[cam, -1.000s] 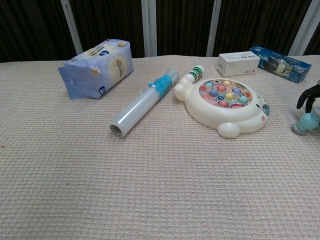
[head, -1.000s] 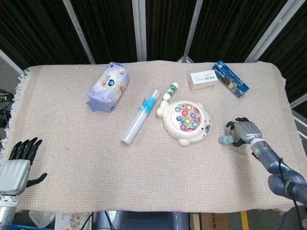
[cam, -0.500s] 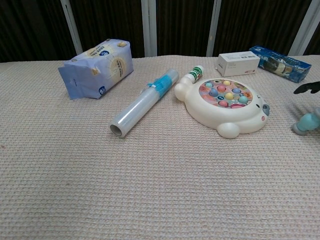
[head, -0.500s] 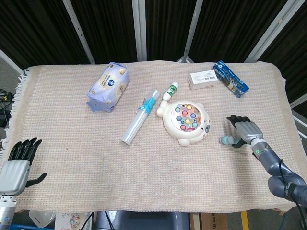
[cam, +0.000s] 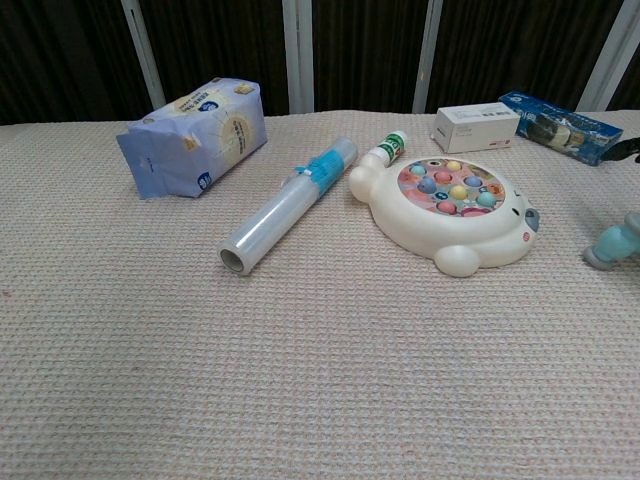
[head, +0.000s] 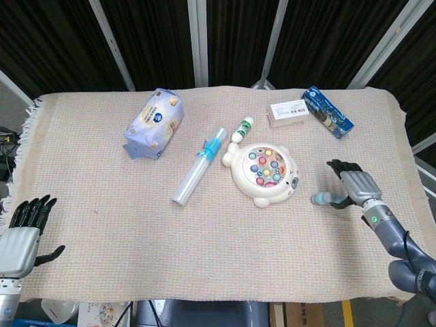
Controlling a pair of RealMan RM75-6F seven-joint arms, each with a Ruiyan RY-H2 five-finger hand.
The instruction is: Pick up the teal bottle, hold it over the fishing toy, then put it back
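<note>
Woven tablecloth point(head: 102, 204) | right hand point(head: 356, 187) fingers spread beside teal bottle point(head: 325, 199) | left hand point(head: 24, 235) fingers open, empty

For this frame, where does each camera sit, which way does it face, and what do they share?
Head view: high, looking steeply down on the beige woven cloth; shows left hand and right hand.
Chest view: low at the near edge, looking across; only a dark sliver of the right hand.
Shared: white fishing toy, small teal bottle lying down.

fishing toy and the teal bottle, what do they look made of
Fishing toy: likely hard moulded plastic, with a glossy cream shell and coloured pieces set in the top. Teal bottle: probably plastic too, matte pale teal with a grey cap; too small to be sure.
</note>
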